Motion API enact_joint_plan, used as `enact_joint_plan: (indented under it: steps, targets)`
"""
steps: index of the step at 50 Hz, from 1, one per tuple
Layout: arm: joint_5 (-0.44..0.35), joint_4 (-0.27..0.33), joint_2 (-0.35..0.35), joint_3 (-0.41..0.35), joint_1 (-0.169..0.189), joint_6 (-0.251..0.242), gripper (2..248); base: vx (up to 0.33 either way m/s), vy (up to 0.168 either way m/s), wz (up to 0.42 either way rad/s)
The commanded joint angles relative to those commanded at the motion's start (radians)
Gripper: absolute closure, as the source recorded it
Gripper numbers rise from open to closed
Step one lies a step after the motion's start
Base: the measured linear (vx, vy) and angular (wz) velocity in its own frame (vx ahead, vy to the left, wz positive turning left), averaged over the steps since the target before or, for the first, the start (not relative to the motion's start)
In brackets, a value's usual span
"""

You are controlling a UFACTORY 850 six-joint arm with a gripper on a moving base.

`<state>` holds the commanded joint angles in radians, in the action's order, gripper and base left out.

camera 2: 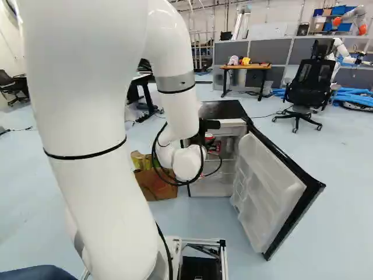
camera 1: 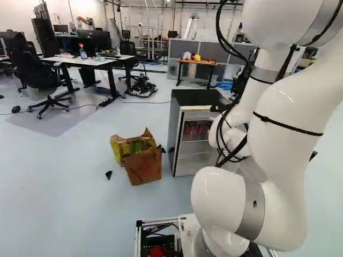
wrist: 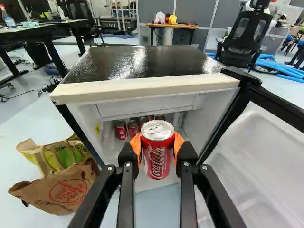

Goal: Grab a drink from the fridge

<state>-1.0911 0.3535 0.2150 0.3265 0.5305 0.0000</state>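
Item: one drink can (wrist: 157, 149), red with white lettering and a silver top, upright, pinched between the two orange-padded fingers of the gripper (camera 2: 210, 124), one pad against each side. In the wrist view it stands in front of the open mouth of the fridge, top ring facing the camera

Item: one small fridge (camera 1: 197, 97), dark top, pale front edge, lit white inside. Door (camera 2: 269, 189) swung wide open, its clear shelves showing, at the right of the right base view

Item: further red cans (wrist: 120, 130), in a group inside the fridge, seen beyond the held can; a pale can (wrist: 178, 119) near them

Item: one brown paper bag (camera 1: 143, 167) on the floor beside the fridge, on the side away from the open door; a yellow-green bag (camera 1: 124, 147) just behind it, partly covered

Item: one wooden table (camera 2: 256, 67) beyond the fridge, small yellow thing (camera 2: 246, 60) on top; grey partitions (camera 2: 280, 51) behind

Item: one black office chair (camera 2: 309, 84), with blue tubes (camera 2: 356, 96) on the floor near it

Item: one long desk (camera 1: 92, 62) at the left of the left base view, bearing a bottle (camera 1: 82, 52); another black chair (camera 1: 36, 72) beside it
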Motion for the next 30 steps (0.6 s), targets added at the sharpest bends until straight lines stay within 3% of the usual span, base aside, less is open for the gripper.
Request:
enact_joint_plan:
  steps: [30]
  targets:
    - [0.02, -0.012, -0.085, -0.003, -0.008, 0.0, 159, 0.0, 0.0, 0.0]
